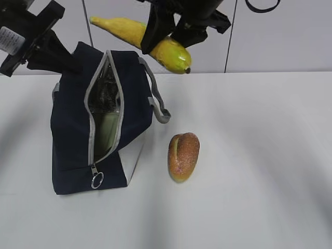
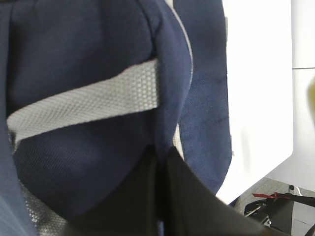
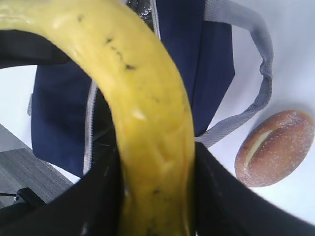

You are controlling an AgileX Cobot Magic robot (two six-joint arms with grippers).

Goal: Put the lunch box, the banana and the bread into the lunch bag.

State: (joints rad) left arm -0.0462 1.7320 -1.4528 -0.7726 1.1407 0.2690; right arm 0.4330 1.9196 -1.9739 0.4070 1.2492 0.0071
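Exterior view, left to right: the left gripper (image 1: 62,62) is up against the back top corner of the lunch bag (image 1: 72,140), and the left wrist view shows its dark fingers (image 2: 192,206) pressed together on a fold of navy fabric beside a grey strap (image 2: 88,105). That bag stands on the white table (image 1: 259,155) with its zipper wide open, ring pull (image 1: 97,180) hanging at the near end, and a pale green surface, likely the lunch box (image 1: 106,132), sitting down inside. Up high, the right gripper (image 1: 174,33) pinches the banana (image 1: 140,33) in the air above the bag's far end, jaws clamped on both sides of it in the right wrist view. Further right, the bread (image 1: 183,156) lies on the table just beside the bag, apart from it, slash facing up
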